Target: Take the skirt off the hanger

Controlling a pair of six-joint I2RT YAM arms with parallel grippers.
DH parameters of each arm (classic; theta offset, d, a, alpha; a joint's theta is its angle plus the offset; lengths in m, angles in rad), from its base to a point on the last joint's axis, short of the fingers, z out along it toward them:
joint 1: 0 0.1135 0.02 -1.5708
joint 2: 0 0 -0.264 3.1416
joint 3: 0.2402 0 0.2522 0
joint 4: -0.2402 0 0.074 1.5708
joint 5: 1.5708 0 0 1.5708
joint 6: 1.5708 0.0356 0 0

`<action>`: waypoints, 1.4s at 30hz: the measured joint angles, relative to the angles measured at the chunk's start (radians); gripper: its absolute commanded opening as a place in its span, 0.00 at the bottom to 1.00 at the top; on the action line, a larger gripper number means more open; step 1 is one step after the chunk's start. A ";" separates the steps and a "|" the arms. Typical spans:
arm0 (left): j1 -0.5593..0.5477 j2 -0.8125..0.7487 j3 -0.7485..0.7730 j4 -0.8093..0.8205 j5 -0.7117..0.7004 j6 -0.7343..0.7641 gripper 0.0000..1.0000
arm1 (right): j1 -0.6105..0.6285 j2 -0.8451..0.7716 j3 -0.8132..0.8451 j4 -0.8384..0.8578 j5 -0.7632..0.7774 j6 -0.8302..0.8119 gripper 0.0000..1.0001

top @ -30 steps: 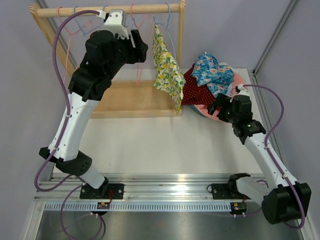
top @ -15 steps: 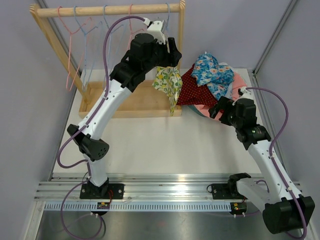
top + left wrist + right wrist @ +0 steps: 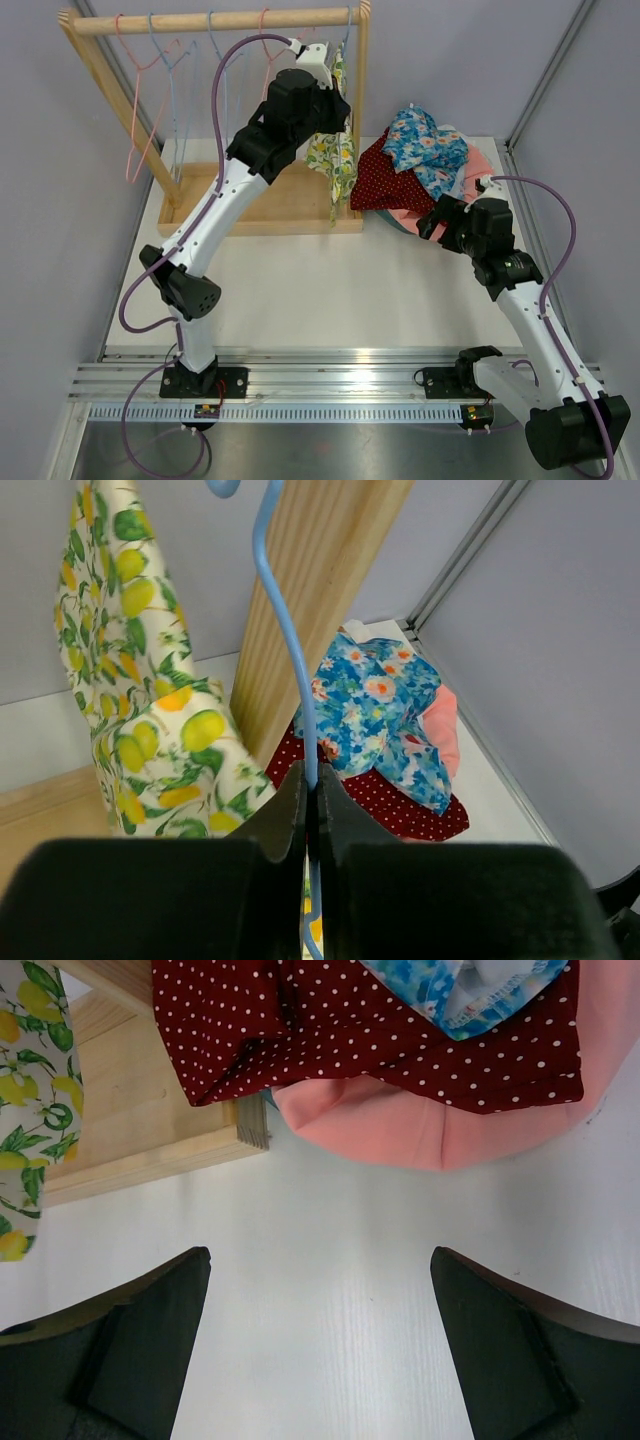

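The skirt [image 3: 338, 158] is a white cloth with a yellow lemon print. It hangs from a thin blue hanger [image 3: 290, 640] at the right end of the wooden rack's rail [image 3: 215, 20]. My left gripper [image 3: 311, 777] is shut on the hanger's blue wire, with the skirt [image 3: 150, 720] draped just to its left. In the top view the left gripper [image 3: 335, 95] is high up beside the rack's right post. My right gripper [image 3: 320, 1260] is open over bare white table, holding nothing. It sits low by the clothes pile [image 3: 432, 215].
A pile of clothes [image 3: 420, 165] lies right of the rack: blue floral on top, red dotted cloth [image 3: 350, 1030], pink cloth [image 3: 400, 1125] beneath. Several empty pink and blue hangers [image 3: 150, 60] hang on the rail's left part. The rack's wooden base [image 3: 270, 205] stands behind.
My left arm swung from the middle of the rail to its right end and closed its jaws on the blue hanger wire. The skirt shifted with it. The right arm barely moved.
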 measured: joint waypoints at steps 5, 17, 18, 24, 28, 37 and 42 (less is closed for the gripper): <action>0.001 -0.002 0.000 -0.006 -0.022 0.027 0.00 | 0.000 0.002 0.008 0.016 -0.063 -0.001 0.99; 0.000 -0.128 0.001 -0.113 -0.035 0.061 0.00 | 0.269 0.209 0.349 0.148 -0.167 -0.055 1.00; 0.000 -0.152 -0.010 -0.112 -0.035 0.061 0.00 | 0.295 0.233 0.376 0.159 -0.168 -0.058 0.99; -0.002 -0.285 -0.086 -0.095 -0.035 0.057 0.00 | 0.417 0.363 0.497 0.173 -0.130 -0.061 0.99; -0.002 -0.304 -0.124 -0.084 -0.036 0.053 0.00 | 0.528 0.434 0.574 0.172 -0.087 -0.069 0.99; -0.002 -0.304 -0.156 -0.074 -0.035 0.053 0.00 | 0.683 0.495 0.661 0.164 -0.007 -0.090 0.99; -0.002 -0.308 -0.171 -0.066 -0.035 0.052 0.00 | 0.691 0.518 0.668 0.164 0.026 -0.092 0.99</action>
